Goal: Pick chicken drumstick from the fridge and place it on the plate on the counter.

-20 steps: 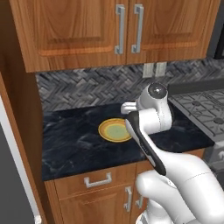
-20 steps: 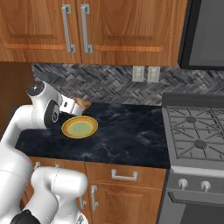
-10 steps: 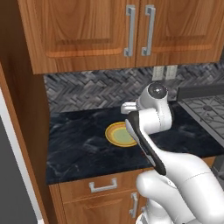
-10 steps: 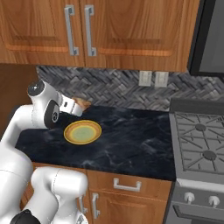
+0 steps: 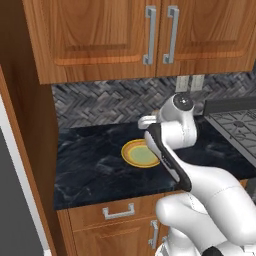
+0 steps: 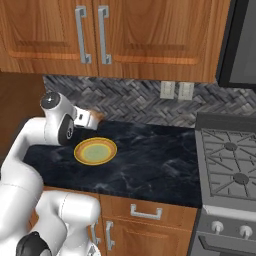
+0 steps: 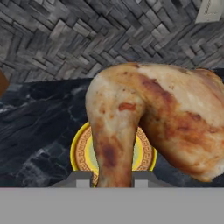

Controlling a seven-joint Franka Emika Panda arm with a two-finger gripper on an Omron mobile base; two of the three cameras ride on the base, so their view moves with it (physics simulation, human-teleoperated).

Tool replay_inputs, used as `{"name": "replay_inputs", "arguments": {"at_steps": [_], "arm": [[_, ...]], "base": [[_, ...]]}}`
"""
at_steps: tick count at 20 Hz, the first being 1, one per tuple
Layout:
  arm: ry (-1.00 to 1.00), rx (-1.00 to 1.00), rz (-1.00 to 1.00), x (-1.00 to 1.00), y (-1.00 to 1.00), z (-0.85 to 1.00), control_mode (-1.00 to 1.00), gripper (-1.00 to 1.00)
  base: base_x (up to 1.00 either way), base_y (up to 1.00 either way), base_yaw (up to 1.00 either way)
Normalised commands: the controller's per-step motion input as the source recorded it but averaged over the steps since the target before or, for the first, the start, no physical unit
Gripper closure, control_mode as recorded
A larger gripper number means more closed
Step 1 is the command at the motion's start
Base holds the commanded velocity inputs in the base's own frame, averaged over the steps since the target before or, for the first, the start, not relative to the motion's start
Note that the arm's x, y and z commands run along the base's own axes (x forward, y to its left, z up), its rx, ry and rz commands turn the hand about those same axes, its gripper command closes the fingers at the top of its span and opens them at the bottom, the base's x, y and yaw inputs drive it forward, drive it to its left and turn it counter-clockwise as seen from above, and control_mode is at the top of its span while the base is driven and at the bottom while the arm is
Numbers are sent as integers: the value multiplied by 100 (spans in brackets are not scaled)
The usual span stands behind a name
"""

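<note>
My gripper (image 7: 109,179) is shut on the chicken drumstick (image 7: 148,118), golden-brown and large in the hand view, with a grey fingertip (image 7: 78,178) on each side of its lower end. In the right base view the gripper (image 6: 86,119) holds the drumstick (image 6: 96,117) just above the black counter (image 6: 155,160), beyond the plate's far edge. The plate (image 6: 95,151) has a yellow-orange rim and a pale green centre; it lies flat on the counter (image 5: 90,165). The plate (image 5: 140,153) is partly hidden by my arm in the left base view. Below the drumstick, the plate's rim (image 7: 81,153) shows.
Wooden wall cabinets (image 6: 130,35) with silver handles hang above the counter, before a grey herringbone backsplash (image 5: 95,105). A gas stove (image 6: 230,165) stands to the right. A tall wooden panel (image 5: 30,165) bounds the counter's left end, with the fridge's edge (image 5: 10,200) beyond it.
The whole scene has shifted a little in both base views, so the camera moved with the base. The arm's pose has changed a little; its hold on the drumstick is unchanged.
</note>
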Motion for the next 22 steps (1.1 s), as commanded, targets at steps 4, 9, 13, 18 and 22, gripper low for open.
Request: {"name": "replay_inputs", "arguments": {"at_steps": [4, 9, 13, 18, 22], "arm": [[0, 0, 14, 21, -16, -6, -100, 100], [0, 0, 13, 2, -7, -20, -100, 100], [1, 0, 11, 0, 0, -30, -100, 100], [7, 0, 9, 13, 0, -40, -100, 100], [6, 0, 10, 23, -6, -39, -100, 100]], "base": [[0, 0, 0], [0, 0, 0], [0, 0, 0], [0, 0, 0], [0, 0, 0]]}}
